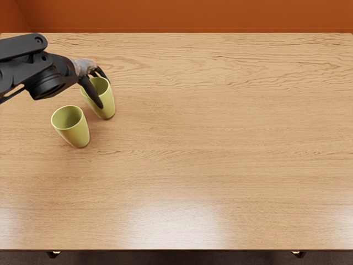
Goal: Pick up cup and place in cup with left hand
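Evidently the cup to be lifted is the yellow-green cup [108, 99] right at the left hand [85, 68], its mouth upward and part of its rim and side hidden by that hand. Whether the hand is apart or clamped on the cup I cannot tell, nor whether the base bears on the wood or hangs just above it. Coming in at the upper part of the cup makes sense, I judge, since the lower part must stay free to slide inside its partner. That partner, the matching cup [78, 133], stands upright just beside the first, on the hand's near side and a little left of it, mouth open to receive. Nesting has yet to happen; a straight lift, then a short shift over the waiting mouth, seems called for. The black left arm [33, 66] reaches in behind the hand, left of it. What stands in the way is the waiting cup's own rim: carried too low, the first could knock it over. Around and beneath the hand spreads the wooden table [220, 138], and past its far edge rises an orange wall [193, 15].
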You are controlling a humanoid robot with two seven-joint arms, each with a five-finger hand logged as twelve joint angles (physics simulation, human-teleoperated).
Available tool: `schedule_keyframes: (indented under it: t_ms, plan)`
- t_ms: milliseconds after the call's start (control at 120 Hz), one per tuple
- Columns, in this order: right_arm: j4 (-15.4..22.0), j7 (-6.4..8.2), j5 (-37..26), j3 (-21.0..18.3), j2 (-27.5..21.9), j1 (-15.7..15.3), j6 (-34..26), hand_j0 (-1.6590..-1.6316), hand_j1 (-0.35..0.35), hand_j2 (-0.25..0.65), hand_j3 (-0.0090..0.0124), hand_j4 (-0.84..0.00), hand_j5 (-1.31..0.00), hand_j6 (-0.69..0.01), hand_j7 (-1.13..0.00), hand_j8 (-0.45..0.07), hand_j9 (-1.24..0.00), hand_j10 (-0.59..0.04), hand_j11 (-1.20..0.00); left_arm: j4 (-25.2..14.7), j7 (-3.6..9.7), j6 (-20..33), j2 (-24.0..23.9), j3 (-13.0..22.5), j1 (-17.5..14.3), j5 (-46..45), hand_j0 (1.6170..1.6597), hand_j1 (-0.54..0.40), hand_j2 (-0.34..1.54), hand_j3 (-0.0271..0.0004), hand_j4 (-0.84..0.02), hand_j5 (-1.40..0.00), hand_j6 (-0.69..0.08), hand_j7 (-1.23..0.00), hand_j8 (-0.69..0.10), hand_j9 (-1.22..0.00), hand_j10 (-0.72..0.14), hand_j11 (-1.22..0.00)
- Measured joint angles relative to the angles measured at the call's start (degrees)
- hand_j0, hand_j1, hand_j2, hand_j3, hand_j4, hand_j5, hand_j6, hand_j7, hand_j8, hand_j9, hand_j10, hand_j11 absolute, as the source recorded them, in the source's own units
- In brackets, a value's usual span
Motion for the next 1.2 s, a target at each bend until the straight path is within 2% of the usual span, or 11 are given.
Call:
schedule_keyframes:
  t_ms: [225, 642, 775, 975, 1100, 1200]
  plan:
    - [0.05, -0.02, 0.0, 0.0, 0.0, 0.08, 0.0, -1.6581, -0.314, -0.006, 0.0, -0.03, -0.04, -0.03, -0.04, -0.029, -0.04, -0.029, -0.04, -1.7, -0.01, -0.27, 1.52, 0.04, -2.08, -1.32, 1.6522, -0.148, 0.09, 0.0, -0.345, -0.8, -0.158, -0.79, -0.127, -0.78, -0.289, -0.76]
    - [0.42, -0.19, 0.0, 0.09, 0.0, 0.47, 0.0, -1.6581, -0.314, -0.006, 0.0, -0.029, -0.04, -0.029, -0.04, -0.029, -0.04, -0.029, -0.04, -5.42, 0.0, -3.8, 8.42, 0.15, -6.25, -5.87, 1.6519, -0.161, 0.09, 0.0, -0.328, -0.81, -0.142, -0.8, -0.113, -0.8, -0.275, -0.77]
    - [0.43, -0.18, 0.0, 0.09, 0.0, 0.48, 0.0, -1.6581, -0.314, -0.006, 0.0, -0.029, -0.04, -0.029, -0.04, -0.029, -0.04, -0.029, -0.04, -6.71, 0.0, -4.48, 10.23, 1.42, -8.53, -7.88, 1.6516, -0.163, 0.09, 0.0, -0.321, -0.83, -0.136, -0.81, -0.105, -0.81, -0.271, -0.78]
    - [0.49, -0.17, 0.0, 0.09, 0.0, 0.56, 0.0, -1.6581, -0.314, -0.006, 0.0, -0.029, -0.04, -0.029, -0.04, -0.029, -0.04, -0.029, -0.04, -9.24, 0.0, -4.81, 14.23, 3.3, -9.48, -10.27, 1.6512, -0.159, 0.08, 0.0, -0.311, -0.84, -0.126, -0.83, -0.095, -0.82, -0.264, -0.79]
    - [0.51, -0.17, -0.03, 0.09, 0.0, 0.75, 0.0, -1.6581, -0.314, -0.006, 0.0, -0.029, -0.04, -0.029, -0.04, -0.029, -0.04, -0.029, -0.04, -11.14, 0.0, -4.84, 15.75, 5.24, -13.0, -12.83, 1.6512, -0.152, 0.08, 0.0, -0.328, -0.84, -0.143, -0.82, -0.115, -0.81, -0.282, -0.79]
    - [0.47, -0.12, -0.05, 0.09, 0.0, 0.8, 0.0, -1.6581, -0.314, -0.006, 0.0, -0.029, -0.04, -0.029, -0.04, -0.029, -0.04, -0.029, -0.04, -12.39, 0.0, -4.86, 16.9, 6.36, -13.63, -14.57, 1.6507, -0.144, 0.07, 0.0, -0.316, -0.86, -0.132, -0.84, -0.109, -0.82, -0.276, -0.8]
